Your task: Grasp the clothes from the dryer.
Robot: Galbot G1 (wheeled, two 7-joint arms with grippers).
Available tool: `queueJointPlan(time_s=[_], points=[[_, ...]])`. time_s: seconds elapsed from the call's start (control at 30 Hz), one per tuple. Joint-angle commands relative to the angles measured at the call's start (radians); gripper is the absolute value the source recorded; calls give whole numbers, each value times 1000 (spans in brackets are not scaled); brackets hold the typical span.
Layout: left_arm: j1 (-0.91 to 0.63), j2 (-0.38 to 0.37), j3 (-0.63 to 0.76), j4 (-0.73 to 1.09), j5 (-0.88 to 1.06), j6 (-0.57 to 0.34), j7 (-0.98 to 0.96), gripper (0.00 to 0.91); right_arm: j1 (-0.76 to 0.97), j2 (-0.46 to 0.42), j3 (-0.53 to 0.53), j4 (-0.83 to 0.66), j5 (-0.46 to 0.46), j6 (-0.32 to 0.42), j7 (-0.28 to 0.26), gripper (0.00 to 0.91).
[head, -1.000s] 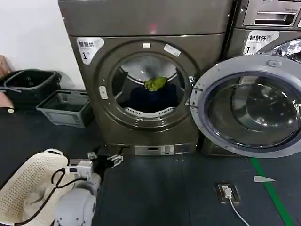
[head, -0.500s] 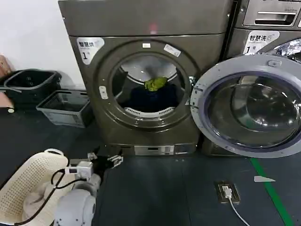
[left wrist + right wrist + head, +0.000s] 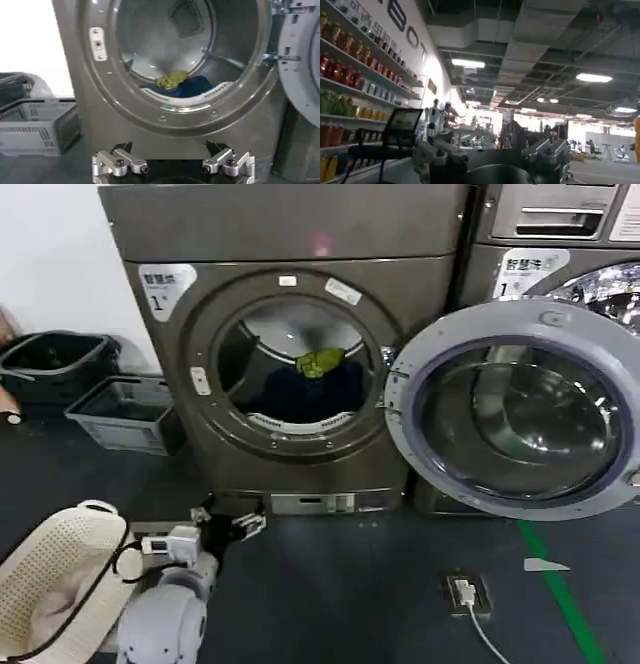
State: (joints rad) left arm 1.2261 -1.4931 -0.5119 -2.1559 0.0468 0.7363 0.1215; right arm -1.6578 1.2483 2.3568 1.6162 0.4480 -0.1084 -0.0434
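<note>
The bronze-grey dryer (image 3: 290, 244) stands with its round door (image 3: 515, 409) swung open to the right. Inside the drum lie the clothes: a dark navy pile (image 3: 305, 396) with a yellow-green piece (image 3: 318, 364) on top. The left wrist view shows the navy pile (image 3: 192, 87) and the yellow-green piece (image 3: 171, 79) through the dryer's porthole (image 3: 165, 107). My left gripper (image 3: 226, 522) (image 3: 170, 150) hovers low near the floor, in front of the dryer's base, open and holding nothing. My right gripper (image 3: 492, 150) points away into the room, open and holding nothing.
A white mesh basket (image 3: 50, 574) sits on the floor beside my left arm. Grey crate (image 3: 125, 414) and black bin (image 3: 50, 364) stand left of the dryer. A neighbouring machine (image 3: 560, 244) is on the right. A floor socket with cable (image 3: 465, 592) and a green line (image 3: 560, 604) lie right.
The head view has shifted, so the dryer and its open door now sit further left in the picture. My left gripper stays low before the dryer's base.
</note>
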Motion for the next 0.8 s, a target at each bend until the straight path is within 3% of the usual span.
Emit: queueJointPlan(time_s=[0.03,0.53,0.8], points=[[-2,0,3,2,-4,49,0,907,0,-1,0,-1,1,1,5,907],[0,-8,17,16,-3,49,0,907,9,5,-2,-3,-2,4,5,907],[0,-9,17,11,3,49,-3,907,2,20,8,-17,2,50,13,907]])
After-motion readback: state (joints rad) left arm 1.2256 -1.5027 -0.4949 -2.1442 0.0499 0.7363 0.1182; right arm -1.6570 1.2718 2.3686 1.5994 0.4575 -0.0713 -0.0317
